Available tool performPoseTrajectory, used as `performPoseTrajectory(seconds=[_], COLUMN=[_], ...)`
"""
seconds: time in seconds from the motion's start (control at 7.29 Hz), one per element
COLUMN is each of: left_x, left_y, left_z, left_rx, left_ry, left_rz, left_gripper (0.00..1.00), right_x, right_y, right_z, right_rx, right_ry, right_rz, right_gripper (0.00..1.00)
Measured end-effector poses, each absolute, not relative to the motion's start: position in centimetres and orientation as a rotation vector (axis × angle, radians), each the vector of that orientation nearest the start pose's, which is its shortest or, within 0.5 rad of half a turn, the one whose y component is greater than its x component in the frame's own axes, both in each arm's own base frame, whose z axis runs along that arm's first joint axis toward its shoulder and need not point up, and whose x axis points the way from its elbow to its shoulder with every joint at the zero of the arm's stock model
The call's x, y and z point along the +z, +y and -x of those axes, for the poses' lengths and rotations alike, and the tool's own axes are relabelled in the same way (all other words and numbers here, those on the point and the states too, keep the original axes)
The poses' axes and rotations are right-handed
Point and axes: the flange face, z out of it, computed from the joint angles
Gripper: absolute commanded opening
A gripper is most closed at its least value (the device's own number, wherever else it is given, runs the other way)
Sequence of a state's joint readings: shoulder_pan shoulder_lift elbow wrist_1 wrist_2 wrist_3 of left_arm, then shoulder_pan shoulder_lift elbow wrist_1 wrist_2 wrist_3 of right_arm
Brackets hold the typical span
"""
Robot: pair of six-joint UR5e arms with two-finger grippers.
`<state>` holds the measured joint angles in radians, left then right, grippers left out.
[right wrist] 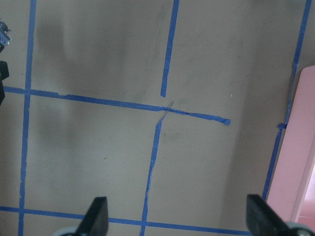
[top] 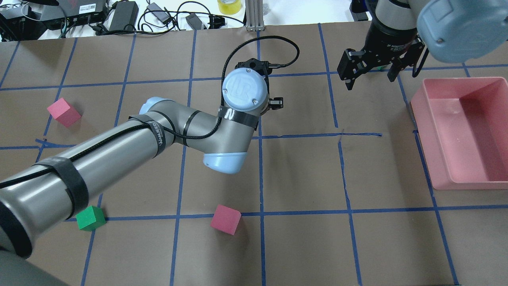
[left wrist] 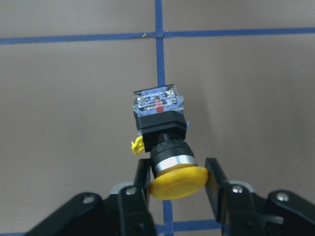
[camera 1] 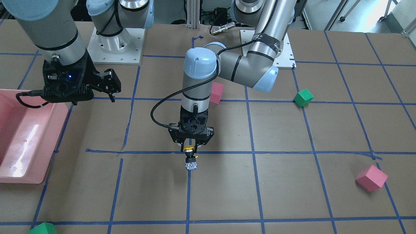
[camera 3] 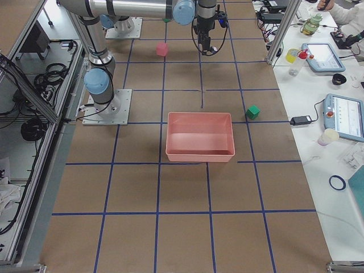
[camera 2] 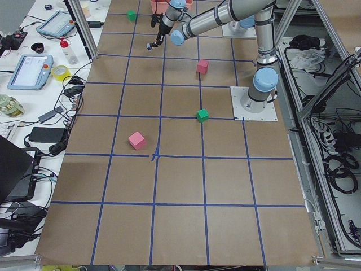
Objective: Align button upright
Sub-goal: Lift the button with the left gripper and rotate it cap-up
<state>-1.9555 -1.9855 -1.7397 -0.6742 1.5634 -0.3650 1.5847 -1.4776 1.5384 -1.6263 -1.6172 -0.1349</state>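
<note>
The button [camera 1: 190, 160] has a yellow cap, a black collar and a boxy contact block. My left gripper [camera 1: 189, 150] points down at a slant at mid-table and is shut on the yellow cap, with the block hanging below toward the paper. In the left wrist view the button [left wrist: 165, 142] sits between the fingers [left wrist: 214, 184], block end away from the camera, over a blue tape line. In the overhead view my left wrist hides the button. My right gripper [camera 1: 109, 85] is open and empty, held above the table near the pink bin; it also shows in the overhead view [top: 369, 71].
A pink bin [top: 460, 131] stands at the robot's right side. Pink cubes [camera 1: 216, 92] [camera 1: 371, 177] and green cubes [camera 1: 303, 97] [camera 1: 42, 229] lie scattered on the brown paper. Blue tape lines form a grid.
</note>
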Motion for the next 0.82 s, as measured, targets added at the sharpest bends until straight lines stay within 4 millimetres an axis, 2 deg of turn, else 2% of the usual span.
performPoseTrajectory(seconds=[0.27,0.55,0.82], left_x=[28.4,28.0,26.3], left_y=[-53.6,-54.8,-56.4], left_z=[35.2,33.8,32.2], left_rx=[-0.148,0.109,0.356], left_ry=[3.317,3.333,3.307], left_rz=[0.101,0.542,0.993], left_gripper=[0.04,0.0,0.0], right_x=[46.2,46.1,46.1], right_y=[-52.8,-52.8,-52.8], right_z=[-13.6,-13.6,-13.6], right_rx=[0.014,0.016,0.017], right_ry=[3.18,3.18,3.18], right_rz=[0.237,0.237,0.237], right_gripper=[1.0,1.0,1.0])
